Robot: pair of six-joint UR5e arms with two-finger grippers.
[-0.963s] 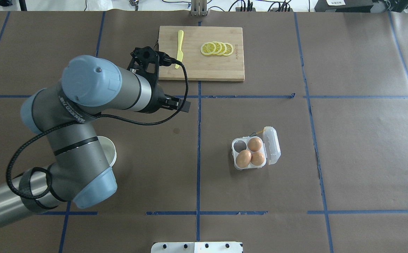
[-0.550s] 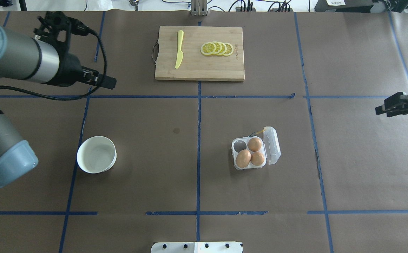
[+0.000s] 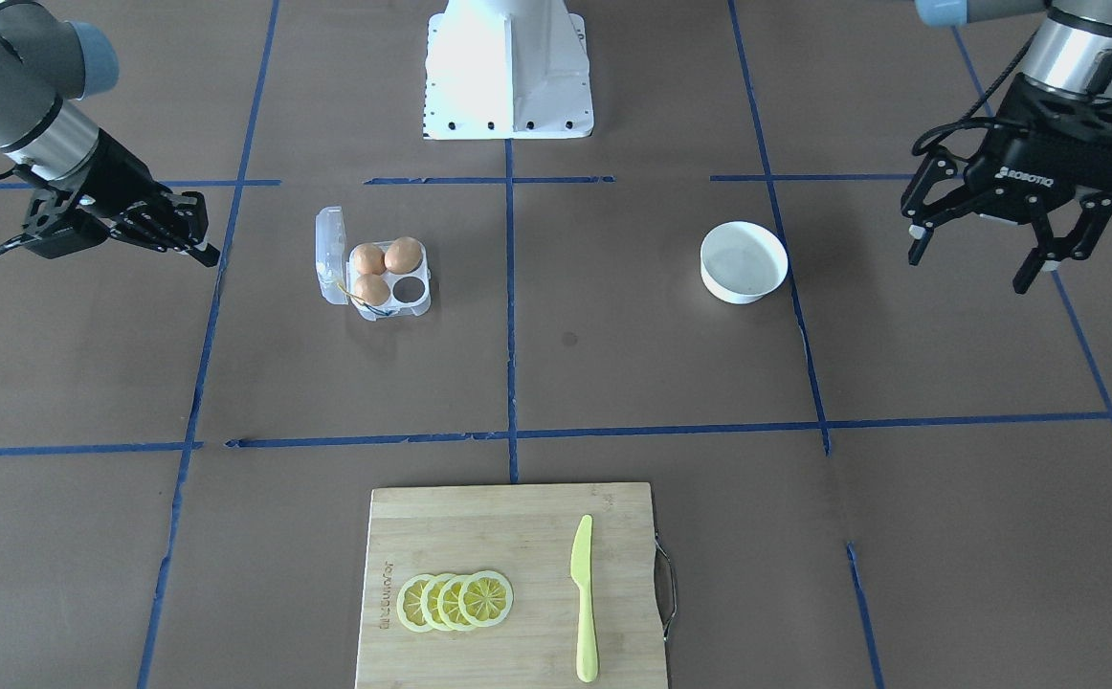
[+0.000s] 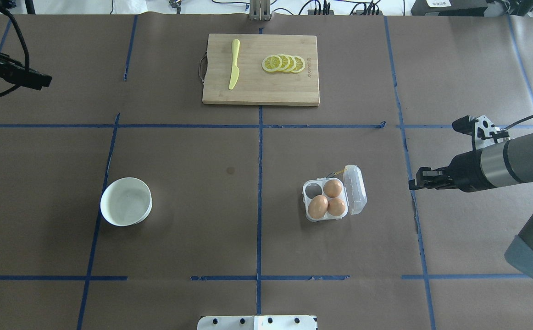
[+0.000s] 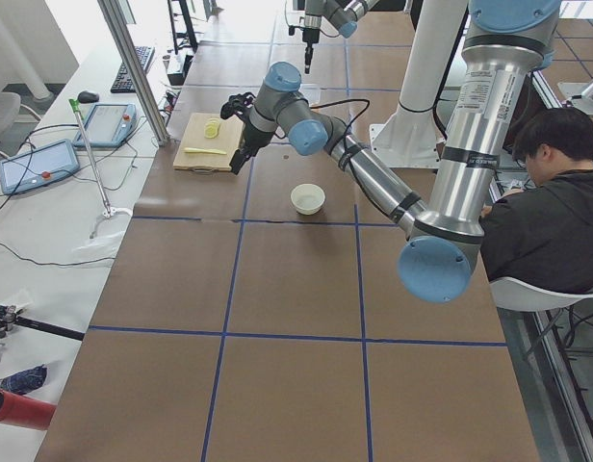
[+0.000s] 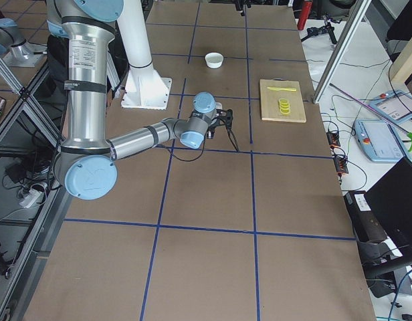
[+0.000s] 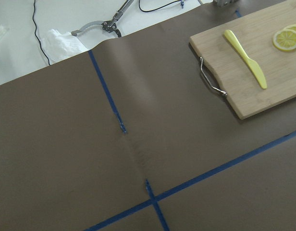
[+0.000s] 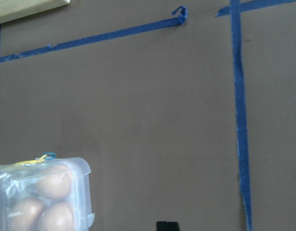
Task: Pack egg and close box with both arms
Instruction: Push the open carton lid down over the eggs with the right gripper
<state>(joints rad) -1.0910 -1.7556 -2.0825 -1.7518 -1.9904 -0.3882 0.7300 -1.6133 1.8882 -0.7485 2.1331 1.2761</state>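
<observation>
Well, black left gripper at the far left, jaws spread wide and empty, round white bowl, bamboo cutting board, clear plastic four-cell box lid open, three tan-orange eggs inside, black right gripper nearby, its jaws shut.

My two silver-grey jointed tube arms carry pale blue rounded joint caps. My black two-finger left gripper bears white ROBOTIQ lettering, and a black cable runs beside its wrist. My black right gripper has a black camera block fixed alongside. My white pedestal base shows a row of dark screw holes.
</observation>
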